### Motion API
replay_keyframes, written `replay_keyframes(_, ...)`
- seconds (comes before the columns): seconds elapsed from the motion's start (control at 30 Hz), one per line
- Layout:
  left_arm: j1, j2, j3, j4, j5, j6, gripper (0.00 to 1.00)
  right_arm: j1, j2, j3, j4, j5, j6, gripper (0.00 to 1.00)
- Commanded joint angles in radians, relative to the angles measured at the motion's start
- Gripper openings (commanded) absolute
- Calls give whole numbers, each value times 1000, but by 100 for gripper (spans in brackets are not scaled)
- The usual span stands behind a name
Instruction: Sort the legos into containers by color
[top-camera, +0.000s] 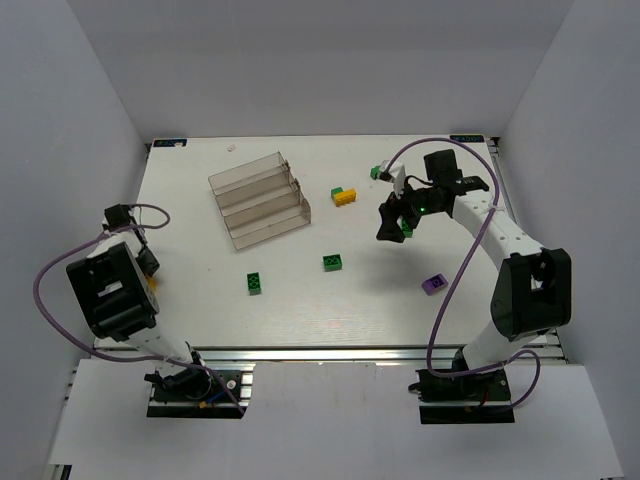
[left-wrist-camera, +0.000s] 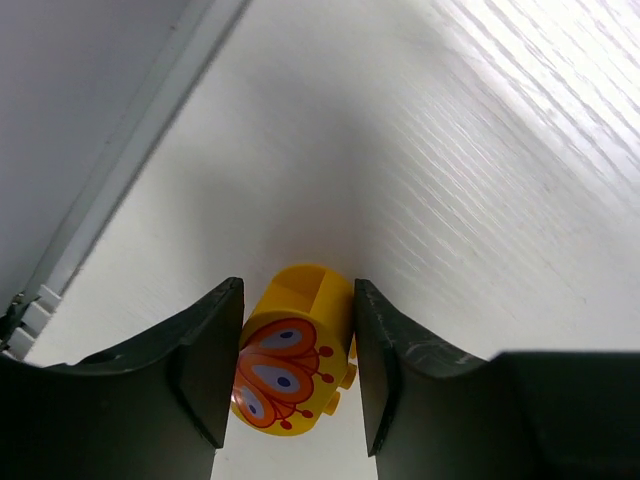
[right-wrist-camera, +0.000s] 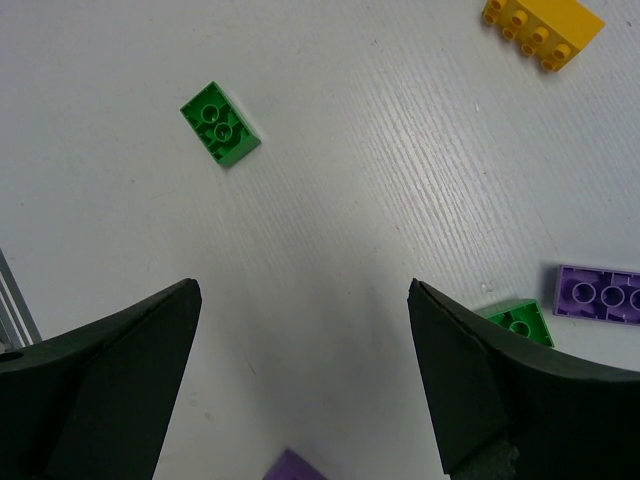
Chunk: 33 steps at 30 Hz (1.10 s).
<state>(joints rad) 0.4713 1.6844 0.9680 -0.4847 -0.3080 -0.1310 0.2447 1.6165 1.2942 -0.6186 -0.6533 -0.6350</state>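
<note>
On the table, a yellow brick touches both left fingers.

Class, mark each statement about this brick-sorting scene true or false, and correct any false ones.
1. The left gripper has a yellow brick between its fingers. True.
2. The right gripper is shut on a green brick. False: its jaws stand wide open with nothing between them.
3. The clear tray already holds several bricks. False: no brick shows in any compartment.
4. A purple brick lies on the table, outside the tray. True.
</note>
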Motion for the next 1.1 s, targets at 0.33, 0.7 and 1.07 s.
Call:
replay_keyframes(0.33,-20,-152,34,-77,551,-65,27,-1,-55,-53,65,-5,23,89)
replay_keyframes(0.7,-147,-167,63,133,922,-266,23,2,-64,-76,91,-17,38,89)
replay_keyframes(1.07,-324,87,340,207,889,-394,24,2,-92,-113,126,-12,47,89)
